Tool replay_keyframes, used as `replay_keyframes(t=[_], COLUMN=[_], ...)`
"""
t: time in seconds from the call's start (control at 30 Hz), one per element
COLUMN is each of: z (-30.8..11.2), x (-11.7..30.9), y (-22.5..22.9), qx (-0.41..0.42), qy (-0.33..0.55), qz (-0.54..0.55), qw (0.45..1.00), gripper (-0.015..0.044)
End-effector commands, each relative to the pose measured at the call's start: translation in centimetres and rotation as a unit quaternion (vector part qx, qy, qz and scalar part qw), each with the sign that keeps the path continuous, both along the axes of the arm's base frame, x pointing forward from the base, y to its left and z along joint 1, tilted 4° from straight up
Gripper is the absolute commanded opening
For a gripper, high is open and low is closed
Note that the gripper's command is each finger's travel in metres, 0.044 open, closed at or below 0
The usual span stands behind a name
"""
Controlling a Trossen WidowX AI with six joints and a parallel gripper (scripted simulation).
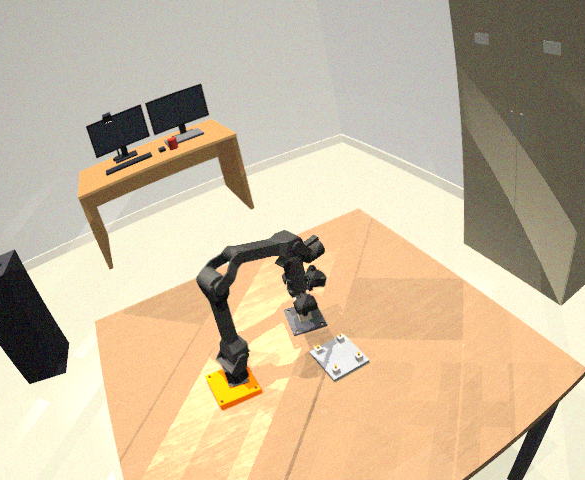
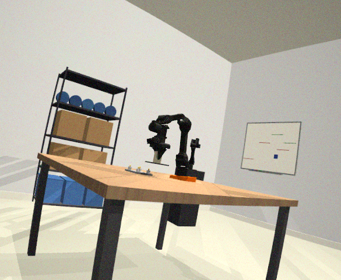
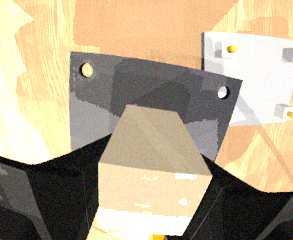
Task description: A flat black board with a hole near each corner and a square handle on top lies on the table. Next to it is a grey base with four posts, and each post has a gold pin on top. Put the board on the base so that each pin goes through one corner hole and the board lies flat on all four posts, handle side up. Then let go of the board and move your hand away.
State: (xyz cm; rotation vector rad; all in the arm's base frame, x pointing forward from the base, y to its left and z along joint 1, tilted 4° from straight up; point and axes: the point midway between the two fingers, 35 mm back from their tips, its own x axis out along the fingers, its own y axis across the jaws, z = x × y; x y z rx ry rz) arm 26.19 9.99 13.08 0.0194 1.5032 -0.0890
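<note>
Board (image 1: 313, 324) (image 2: 153, 163) (image 3: 151, 75) above table (image 1: 406, 330) (image 2: 194, 192) (image 3: 136, 25), beside base (image 1: 333, 361) (image 2: 142, 172) (image 3: 266, 80), handle (image 2: 157, 157) (image 3: 153, 145) on board, posts (image 1: 335, 369) (image 2: 138, 170) (image 3: 284, 112) on base

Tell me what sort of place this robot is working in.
Probably a robotics lab or workshop room. A robot arm is mounted on a wooden table, a desk holds two monitors, and a shelf rack stores boxes and blue bins.

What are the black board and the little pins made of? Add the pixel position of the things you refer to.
The black board (image 1: 314, 326) (image 2: 150, 162) (image 3: 151, 75) looks like smooth, dull plastic or painted metal; it's dark grey and evenly coloured, so I can't tell which. The pins (image 1: 358, 354) (image 3: 231, 49) could be brass or gold-coloured plastic, because they're yellow-gold with rounded tops.
</note>
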Motion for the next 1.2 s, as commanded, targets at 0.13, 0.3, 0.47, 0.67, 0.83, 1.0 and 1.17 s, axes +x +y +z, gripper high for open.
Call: replay_keyframes(t=[0.13, 0.3, 0.47, 0.67, 0.83, 1.0, 1.17], z=[0.3, 0.4, 0.5, 0.6, 0.7, 0.8, 0.9], x=[1.1, 1.7, 2.2, 2.8, 3.2, 3.6, 3.9], y=[-1.7, -2.8, -3.9, -5.3, -6.5, -7.7, -9.0], qx=[0.0, -0.001, -0.002, -0.004, -0.005, -0.006, -0.007], qy=[0.0, 0.0, 0.0, 0.0, 0.0, 0.001, 0.001], qz=[0.016, 0.025, 0.034, 0.045, 0.055, 0.064, 0.073], qw=[1.0, 1.0, 0.999, 0.999, 0.998, 0.998, 0.997], gripper=[0.0, 0.0, 0.0, 0.0, 0.0, 0.0, 0.0])
